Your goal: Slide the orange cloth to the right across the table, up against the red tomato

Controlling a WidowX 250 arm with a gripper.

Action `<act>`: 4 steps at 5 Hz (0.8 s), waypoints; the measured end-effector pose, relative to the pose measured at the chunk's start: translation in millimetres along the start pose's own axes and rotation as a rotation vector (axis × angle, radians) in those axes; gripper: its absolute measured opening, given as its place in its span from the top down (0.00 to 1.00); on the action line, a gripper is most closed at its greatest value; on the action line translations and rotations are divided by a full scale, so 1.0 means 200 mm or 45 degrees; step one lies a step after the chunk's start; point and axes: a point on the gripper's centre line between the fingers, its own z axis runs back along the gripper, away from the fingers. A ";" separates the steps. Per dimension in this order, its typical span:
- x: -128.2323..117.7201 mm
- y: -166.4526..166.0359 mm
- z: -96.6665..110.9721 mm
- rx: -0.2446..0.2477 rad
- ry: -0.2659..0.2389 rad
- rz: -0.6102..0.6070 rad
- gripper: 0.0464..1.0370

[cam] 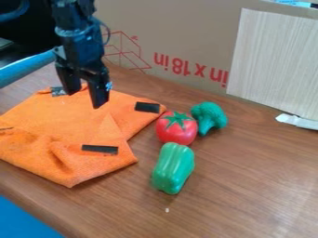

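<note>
I held claw apart, empty, over orange cloth | cloth looked partly folded, creases unsmoothed | tomato, broccoli, green pepper lay near cloth, ungripped

A brown wood-grain tabletop carries a rumpled orange cloth. Near it lie a red tomato, a broccoli floret and a green bell pepper, with a white speck beyond

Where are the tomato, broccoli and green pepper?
Tomato [177, 134]: camera view, red body below the leaves.
Broccoli [207, 113]: camera view, bushy head.
Green pepper [173, 168]: camera view, middle of its body.
</note>
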 end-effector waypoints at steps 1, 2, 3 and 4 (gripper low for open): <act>0.00 0.04 -0.10 0.068 -0.029 -0.011 0.04; -0.02 0.05 -0.17 0.060 0.008 0.002 0.04; -0.05 0.08 -0.18 0.029 0.032 0.022 0.04; -0.08 0.11 -0.23 0.013 0.065 0.049 0.04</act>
